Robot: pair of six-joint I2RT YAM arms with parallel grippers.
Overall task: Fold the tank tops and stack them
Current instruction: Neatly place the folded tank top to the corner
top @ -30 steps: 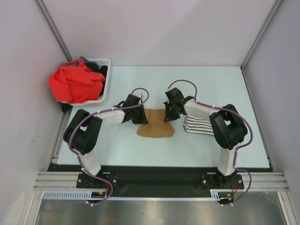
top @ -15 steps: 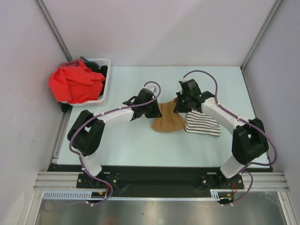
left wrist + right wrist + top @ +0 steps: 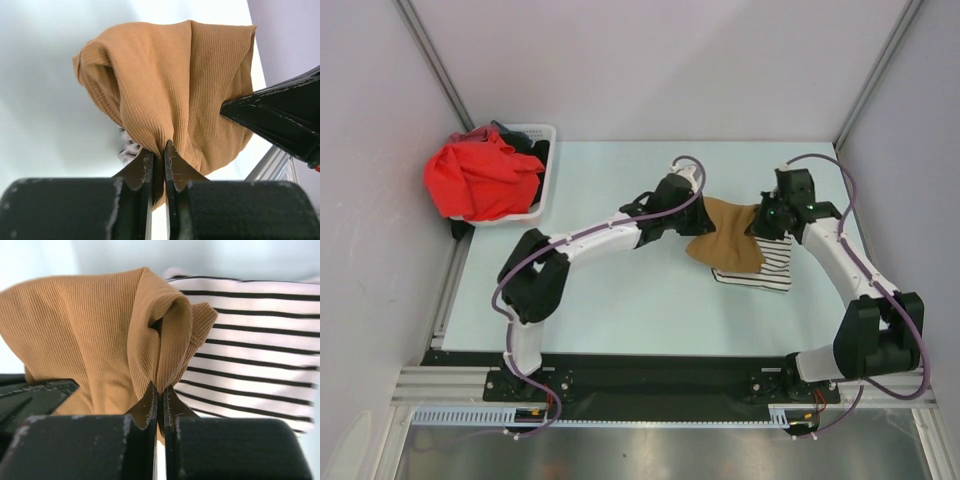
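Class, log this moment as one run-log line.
left gripper, right gripper: shut on tan tank top | position: partly over striped tank top

Pale green worktop (image 3: 620,310), matte and plain. Striped tank top (image 3: 772,270) lay folded flat on its right half. White laundry basket (image 3: 547,172) stood at the far-left corner, heaped with red cloth (image 3: 480,180) spilling over the rim.

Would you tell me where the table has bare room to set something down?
Bare: near middle, between left arm and right arm; far strip right of the basket. Crowded: right centre, where left gripper and right gripper hold the tan top over the striped top.
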